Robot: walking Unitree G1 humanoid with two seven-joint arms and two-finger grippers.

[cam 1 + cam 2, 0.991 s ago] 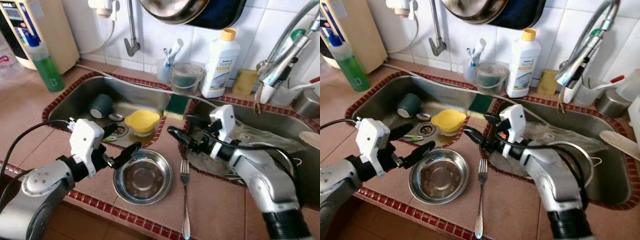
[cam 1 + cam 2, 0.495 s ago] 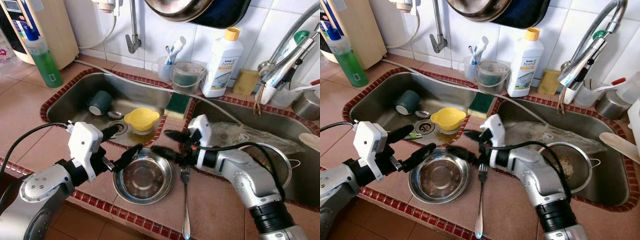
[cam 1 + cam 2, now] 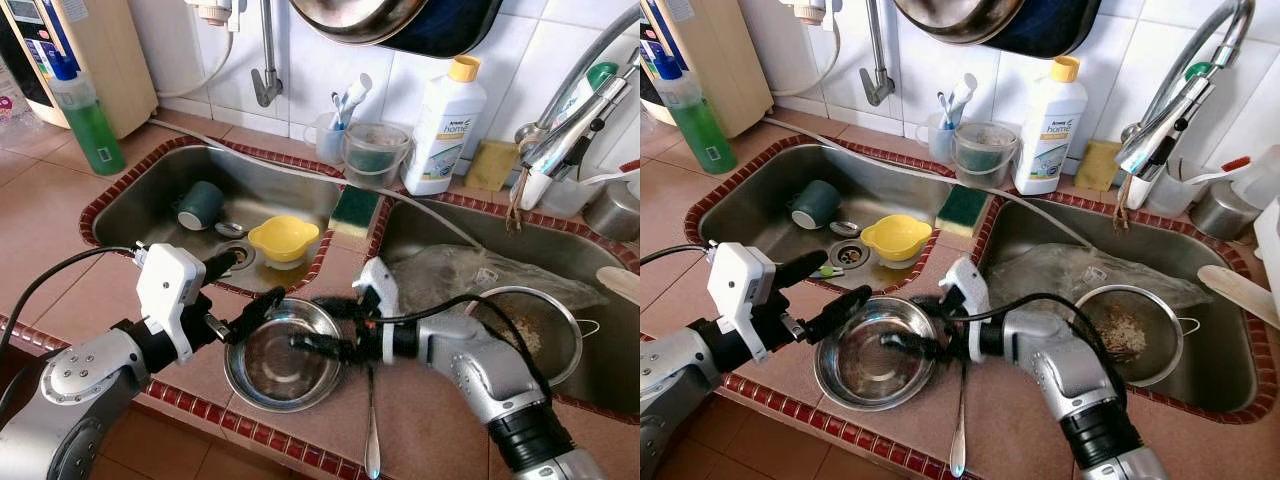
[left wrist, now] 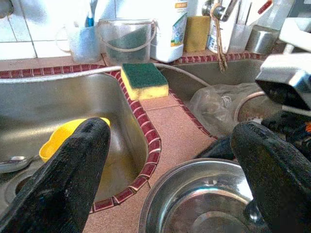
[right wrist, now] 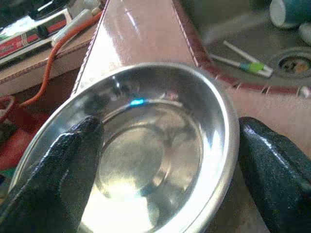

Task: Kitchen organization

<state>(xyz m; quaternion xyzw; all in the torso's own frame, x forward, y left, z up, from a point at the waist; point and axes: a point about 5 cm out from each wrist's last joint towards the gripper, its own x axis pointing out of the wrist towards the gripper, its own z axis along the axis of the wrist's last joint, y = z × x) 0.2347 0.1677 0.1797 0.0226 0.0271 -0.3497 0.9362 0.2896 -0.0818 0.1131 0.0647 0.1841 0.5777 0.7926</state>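
Note:
A steel bowl sits on the tiled counter in front of the left sink. My right gripper is open at the bowl's right rim. In the right wrist view one of the fingers is inside the bowl and the other is outside the rim. My left gripper hovers open at the bowl's left edge, without touching it. A fork lies on the counter to the right of the bowl, partly under my right arm.
The left sink holds a yellow bowl and a teal cup. A sponge lies on the divider. The right sink holds a strainer and a plastic bag. Bottles and cups line the back wall.
My right gripper has swung left from the right sink's edge, over the fork, to the bowl's right rim. The left gripper has stayed in place.

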